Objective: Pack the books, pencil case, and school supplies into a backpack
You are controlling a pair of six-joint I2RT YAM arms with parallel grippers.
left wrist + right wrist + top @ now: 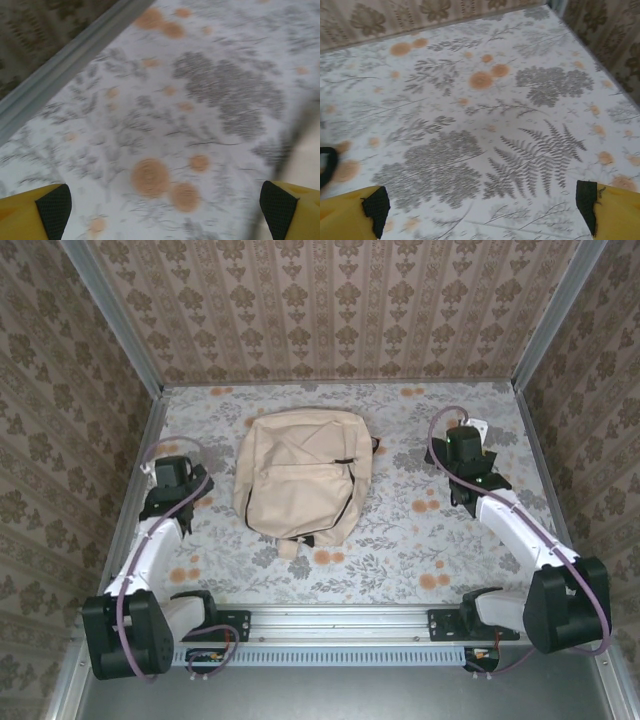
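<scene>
The cream-beige backpack (300,475) lies flat in the middle of the table with its dark zippers drawn closed. My left gripper (178,480) hovers just to its left, open, with bare tablecloth between its yellow fingers (52,205). A beige strip of the backpack (311,160) runs along the right edge of the left wrist view. My right gripper (468,455) sits to the right of the pack, open and empty over the cloth (482,200). The books, pencil case and school supplies are out of view.
A floral tablecloth (420,530) covers the table. Patterned walls with metal rails (135,490) enclose it on the left, back and right. A rail (65,65) runs close to the left gripper. A dark loop (326,165) shows at the left edge of the right wrist view.
</scene>
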